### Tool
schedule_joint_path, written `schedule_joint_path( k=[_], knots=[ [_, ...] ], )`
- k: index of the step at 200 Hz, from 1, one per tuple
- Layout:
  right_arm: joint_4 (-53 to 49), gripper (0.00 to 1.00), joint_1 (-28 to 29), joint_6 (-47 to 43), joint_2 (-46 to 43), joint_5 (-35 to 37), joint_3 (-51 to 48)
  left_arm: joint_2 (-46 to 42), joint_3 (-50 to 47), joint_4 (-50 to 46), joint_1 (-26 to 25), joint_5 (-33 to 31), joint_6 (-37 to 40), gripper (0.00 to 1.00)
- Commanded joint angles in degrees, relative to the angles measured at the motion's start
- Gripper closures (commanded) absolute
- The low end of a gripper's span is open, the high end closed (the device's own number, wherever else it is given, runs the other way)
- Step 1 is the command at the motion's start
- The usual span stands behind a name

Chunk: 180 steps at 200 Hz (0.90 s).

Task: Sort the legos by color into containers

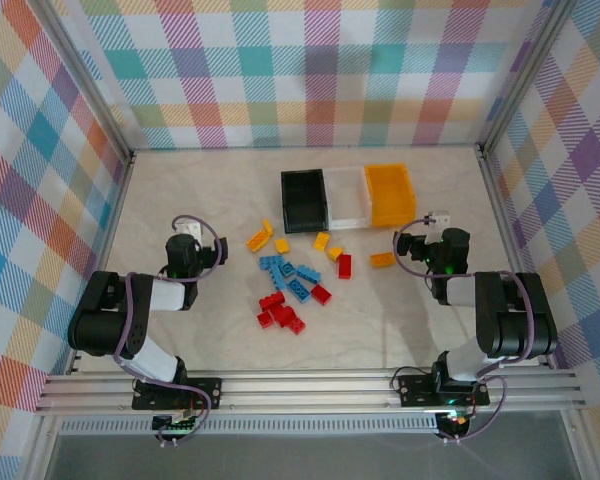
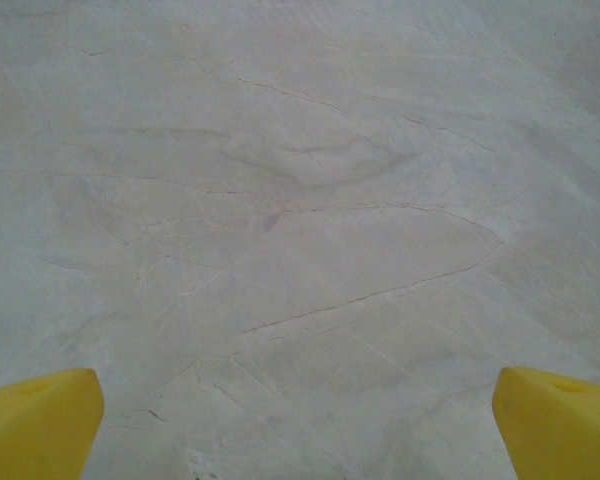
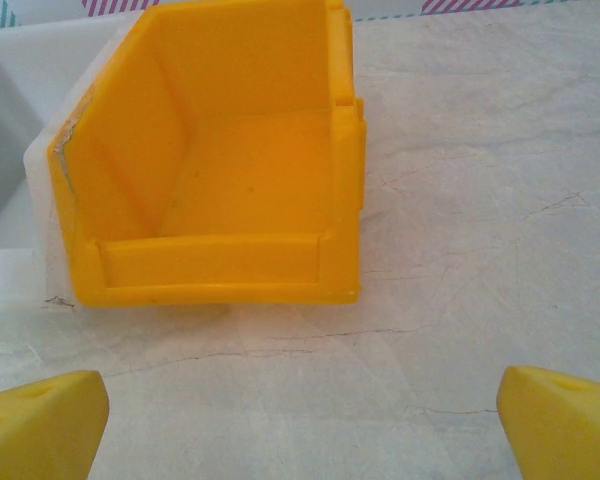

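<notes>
The legos lie loose mid-table: a blue cluster [image 1: 288,273], a red cluster [image 1: 280,312] with two more red bricks [image 1: 344,265] to its right, and yellow ones [image 1: 259,239] scattered nearer the bins, one of them [image 1: 381,260] off to the right. The containers stand in a row at the back: black [image 1: 303,199], clear white [image 1: 348,195], orange-yellow [image 1: 391,193]. My left gripper [image 2: 298,430] is open over bare table, left of the bricks [image 1: 187,232]. My right gripper [image 3: 300,425] is open, facing the empty orange bin [image 3: 220,190] from just in front [image 1: 435,222].
Plaid walls enclose the table on three sides. In the right wrist view the clear bin's wall [image 3: 10,270] touches the orange bin's left side. Bare cream tabletop [image 2: 300,220] lies ahead of the left gripper.
</notes>
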Motion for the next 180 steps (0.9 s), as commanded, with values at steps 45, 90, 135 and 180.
schedule_joint_path(
  k=[45, 90, 135, 180],
  knots=[
    [-2.97, 0.00, 0.25, 1.74, -1.95, 3.30, 2.18, -0.83, 1.61, 0.68, 0.51, -0.29, -1.07, 0.00],
    [-21.95, 0.00, 0.22, 4.47, -9.52, 6.90, 8.73, -7.15, 11.12, -21.54, 0.34, -2.24, -2.99, 0.00],
    [-47.75, 0.00, -0.46, 16.75, -11.03, 8.06, 26.26, -14.89, 17.43, -37.30, 0.14, -4.01, -11.20, 0.00],
    [-68.15, 0.00, -1.61, 24.29, -3.67, 0.52, 45.53, -14.83, 30.24, -53.71, -0.37, -1.16, -17.46, 0.00]
  ],
)
